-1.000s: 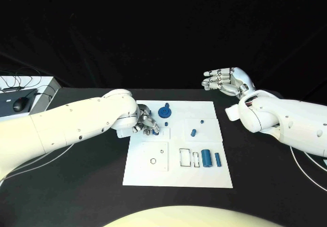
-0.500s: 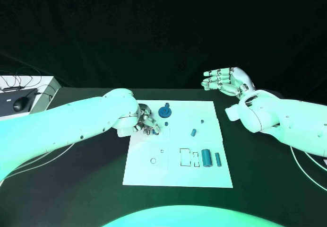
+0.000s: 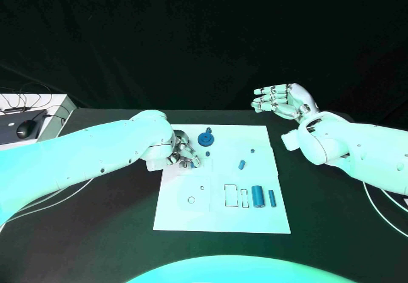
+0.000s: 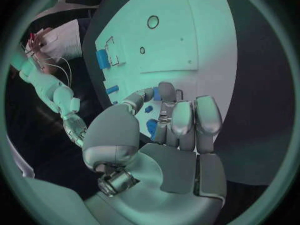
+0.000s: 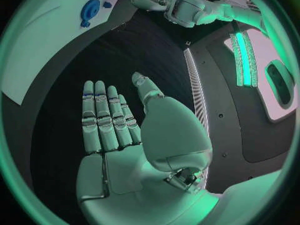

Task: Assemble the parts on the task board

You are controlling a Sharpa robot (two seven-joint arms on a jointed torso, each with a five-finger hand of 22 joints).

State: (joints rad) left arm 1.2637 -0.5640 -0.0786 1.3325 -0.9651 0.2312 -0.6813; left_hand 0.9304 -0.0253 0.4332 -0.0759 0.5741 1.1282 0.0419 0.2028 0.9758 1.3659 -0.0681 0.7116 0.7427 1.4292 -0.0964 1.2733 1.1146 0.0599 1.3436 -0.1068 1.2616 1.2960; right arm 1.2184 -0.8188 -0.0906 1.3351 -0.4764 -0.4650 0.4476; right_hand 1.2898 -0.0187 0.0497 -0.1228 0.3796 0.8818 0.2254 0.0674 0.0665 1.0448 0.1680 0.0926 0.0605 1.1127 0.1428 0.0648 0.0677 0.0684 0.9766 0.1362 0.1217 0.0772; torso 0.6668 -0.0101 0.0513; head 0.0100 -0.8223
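While the left hand sits curled over the task board's left edge near the far corner, fingers bent down around a small blue part that it looks to be pinching, the right hand just hovers open and empty, well off past the board's far right corner. Next pieces lie away from the left hand toward the board's middle and near edge: the round blue part just beside it, the big cylinder with its long axis running far-to-near, so left's clearly closer. Compared with a second ago, basically nothing has moved.
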